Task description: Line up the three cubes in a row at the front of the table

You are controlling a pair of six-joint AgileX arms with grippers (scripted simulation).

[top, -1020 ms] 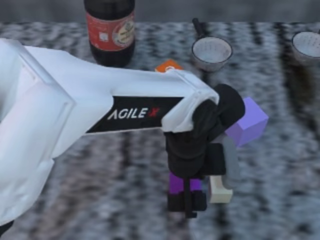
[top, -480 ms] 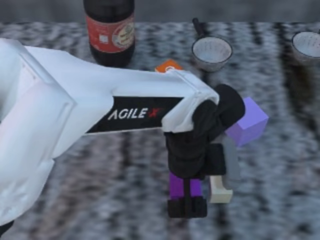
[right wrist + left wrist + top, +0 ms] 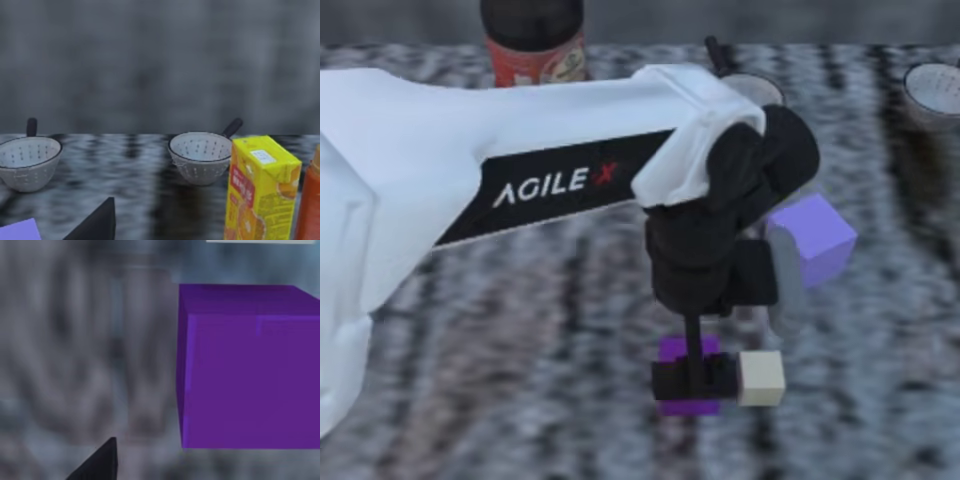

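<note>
- Since the earlier frames, the left arm has risen and pulled back toward the rear of the bench point(image 3: 500, 400); it now covers the lower part of the dark bottle point(image 3: 532, 35) and most of the nearer strainer point(image 3: 760, 88).
- The left end effector point(image 3: 694, 380) hangs just above the deep purple cube point(image 3: 678, 349), its fingers spread wide and gripping nothing.
- The purple cube rests on the bench near the front edge, with the small cream cube point(image 3: 761, 377) just beside it on its right.
- The lavender-blue cube point(image 3: 812, 238) sits farther back and to the right, apart from the other two.
- The left wrist view shows the purple cube standing free on the bench.
- The right end effector is not visible in the top view; I cannot tell its state. Its wrist view shows two strainers, a yellow carton point(image 3: 261, 187) and a corner of the lavender-blue cube.
</note>
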